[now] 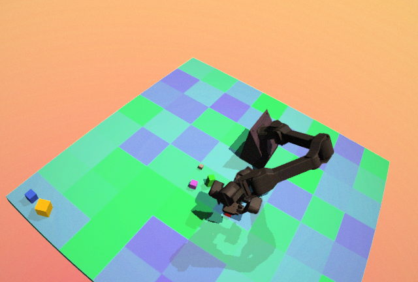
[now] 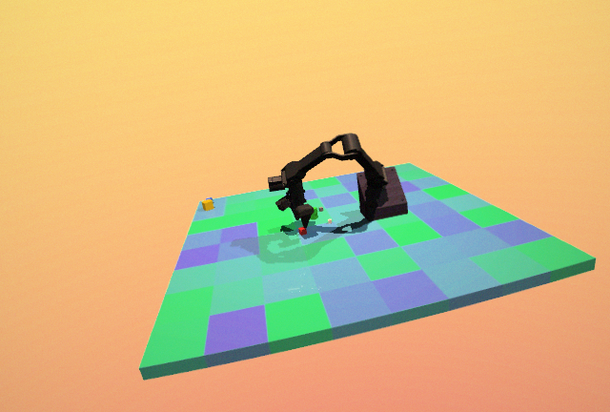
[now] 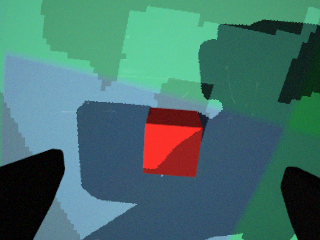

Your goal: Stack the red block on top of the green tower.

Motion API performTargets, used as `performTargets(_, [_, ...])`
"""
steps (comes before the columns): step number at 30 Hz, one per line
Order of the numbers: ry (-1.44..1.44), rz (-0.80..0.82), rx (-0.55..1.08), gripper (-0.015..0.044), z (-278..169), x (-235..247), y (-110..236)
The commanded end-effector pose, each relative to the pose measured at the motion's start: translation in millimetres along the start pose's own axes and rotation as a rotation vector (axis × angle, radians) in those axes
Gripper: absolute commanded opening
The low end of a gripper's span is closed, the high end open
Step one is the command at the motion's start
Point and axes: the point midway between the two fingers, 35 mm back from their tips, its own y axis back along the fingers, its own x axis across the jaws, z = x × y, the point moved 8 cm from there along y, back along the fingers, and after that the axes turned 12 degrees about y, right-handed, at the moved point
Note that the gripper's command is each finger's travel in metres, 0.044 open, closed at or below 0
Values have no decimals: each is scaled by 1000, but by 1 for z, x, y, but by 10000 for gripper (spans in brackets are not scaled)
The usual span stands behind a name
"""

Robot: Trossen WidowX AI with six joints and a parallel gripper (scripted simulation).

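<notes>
Claw (image 3: 163, 227) spread wide and empty, hovering right above the red block (image 3: 172, 144), which sits on the surface between the fingers! Green tower (image 1: 210, 179) waits at ten o'clock. Nothing grasped yet: pickup, carry and stacking all remain.

From the top view my pincer (image 1: 236, 207) covers most of the red block (image 1: 227, 215), and my arm partly hides the green tower (image 1: 210, 179) beside it.
</notes>
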Motion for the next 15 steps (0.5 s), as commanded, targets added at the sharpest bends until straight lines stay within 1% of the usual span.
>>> performTargets(1, [-7, 5, 0, 440, -1, 0, -5])
performTargets(15, [-7, 6, -1, 440, -1, 1, -27])
